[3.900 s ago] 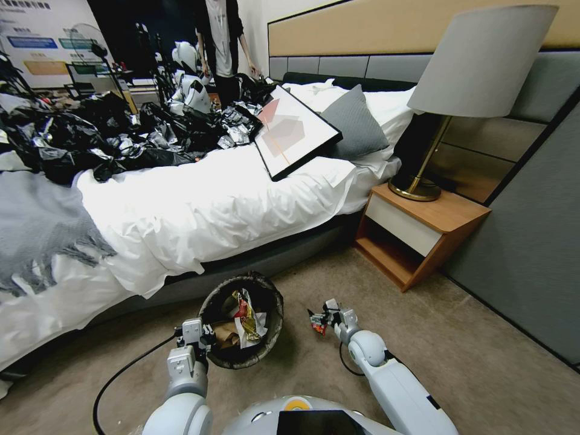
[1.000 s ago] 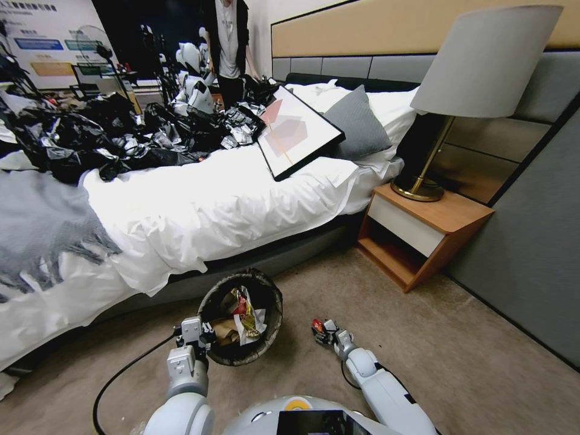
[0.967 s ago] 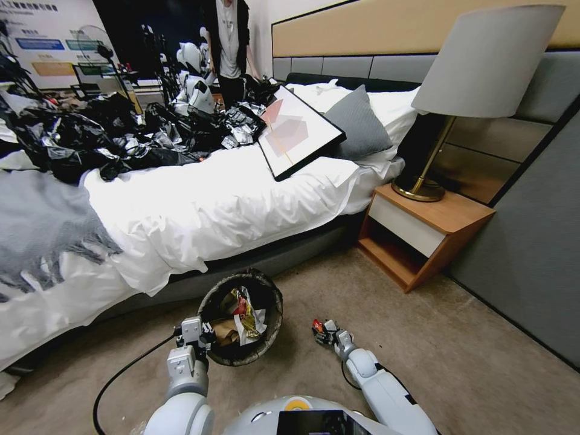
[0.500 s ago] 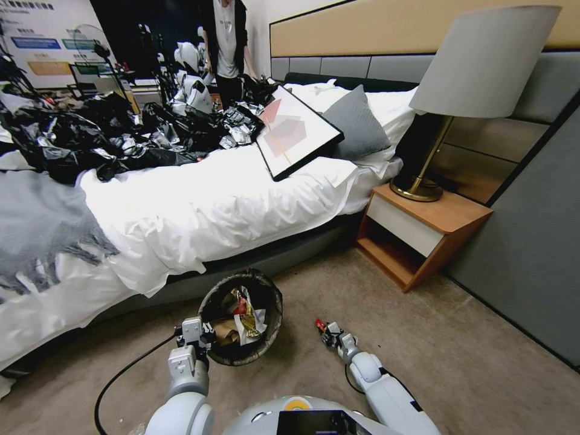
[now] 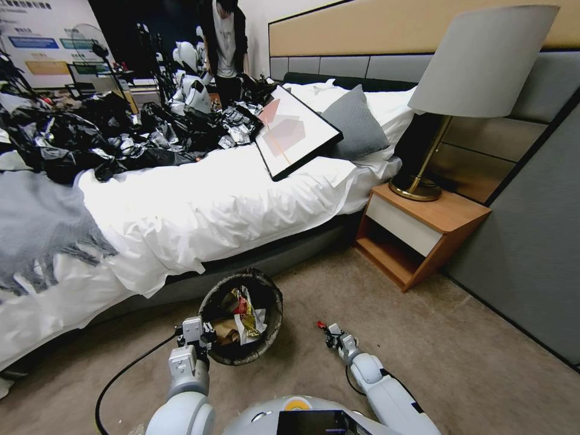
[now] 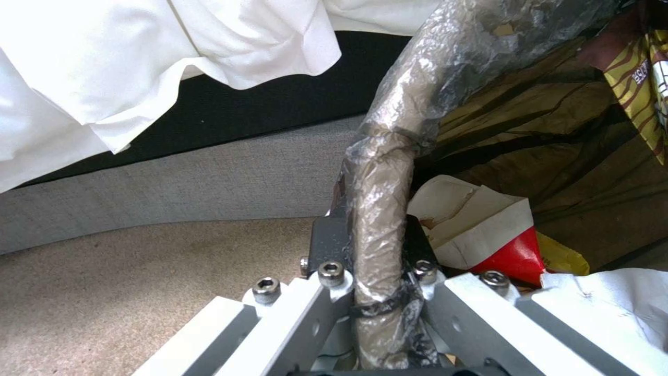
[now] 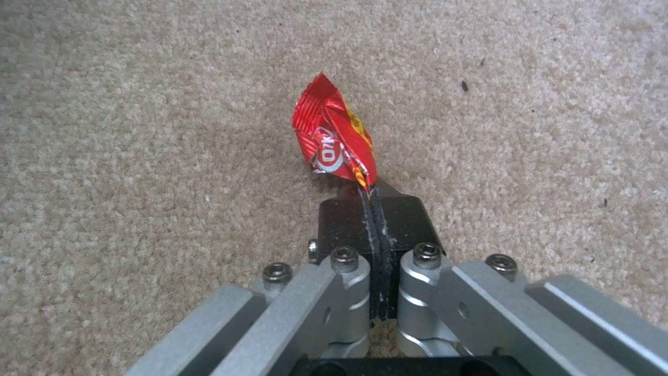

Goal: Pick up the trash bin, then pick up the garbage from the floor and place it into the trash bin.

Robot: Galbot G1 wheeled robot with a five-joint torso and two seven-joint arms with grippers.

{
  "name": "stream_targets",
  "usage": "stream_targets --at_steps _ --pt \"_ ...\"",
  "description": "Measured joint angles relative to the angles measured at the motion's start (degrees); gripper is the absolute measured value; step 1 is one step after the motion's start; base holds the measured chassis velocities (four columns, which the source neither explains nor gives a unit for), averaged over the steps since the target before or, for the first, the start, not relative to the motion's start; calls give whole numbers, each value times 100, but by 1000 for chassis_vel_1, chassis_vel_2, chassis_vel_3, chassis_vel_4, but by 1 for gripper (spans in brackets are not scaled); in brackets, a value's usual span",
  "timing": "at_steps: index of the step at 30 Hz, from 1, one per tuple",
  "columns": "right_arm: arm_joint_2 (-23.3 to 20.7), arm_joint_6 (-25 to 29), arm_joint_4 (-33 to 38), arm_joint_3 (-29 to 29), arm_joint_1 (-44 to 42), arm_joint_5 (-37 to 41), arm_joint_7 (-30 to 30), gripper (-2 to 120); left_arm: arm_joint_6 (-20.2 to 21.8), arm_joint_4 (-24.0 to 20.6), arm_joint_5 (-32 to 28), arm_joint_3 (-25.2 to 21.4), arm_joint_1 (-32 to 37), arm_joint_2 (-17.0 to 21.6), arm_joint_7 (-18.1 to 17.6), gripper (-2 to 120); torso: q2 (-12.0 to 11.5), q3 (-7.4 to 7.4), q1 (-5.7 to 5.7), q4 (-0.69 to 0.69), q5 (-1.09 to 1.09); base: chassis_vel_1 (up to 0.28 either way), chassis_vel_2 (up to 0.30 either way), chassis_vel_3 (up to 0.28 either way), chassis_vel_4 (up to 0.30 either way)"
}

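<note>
Your right gripper [image 7: 372,209] is pinching a crumpled red snack packet [image 7: 334,138] by its edge, pads pressed flat together on the foil, with most of the packet sticking out ahead of the tips over the carpet [image 7: 139,104]. Your left gripper [image 6: 376,245] is clamping the bag-wrapped rim of the trash bin [image 5: 241,317], which is sitting off to the inner side of the right gripper, near the bed [image 5: 199,211].

To finish this step well, you are probably best lifting the packet above the rim before crossing over, and letting go only once the tips are over the opening; the hold looks thin, so quick swings could shake it loose.

In the left wrist view, the bin's interior is cut off, showing part of a brown paper bag [image 6: 550,156] and some white paper [image 6: 473,224]. Whether more litter is lying on the floor outside the views, you cannot tell.
</note>
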Motion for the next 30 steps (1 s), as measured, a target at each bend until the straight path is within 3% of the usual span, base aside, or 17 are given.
stream_targets --at_steps 8,15,23,25,26,30 --pt "5 133 24 -5 13 -22 30 0 -5 0 0 -1 -7 6 6 0 0 0 0 2 0 0 0 0 0" --pt "32 312 511 96 -82 23 247 0 -14 26 1 -2 -15 6 16 0 0 0 0 2 1 0 0 0 0" --pt "-69 484 2074 319 -494 303 437 0 -16 63 1 -13 -21 7 28 0 0 0 0 0 -2 0 0 0 0" --pt "-109 626 2863 361 -561 491 455 0 -16 63 5 4 -16 7 34 0 0 -1 0 2 -2 0 0 0 0" --pt "-109 626 2863 361 -561 491 455 0 -16 63 5 4 -16 7 34 0 0 -1 0 2 -2 0 0 0 0" --pt "-150 1425 3880 297 -518 905 -77 0 -17 68 20 28 -4 12 46 0 0 -1 -1 3 -1 0 0 0 0"
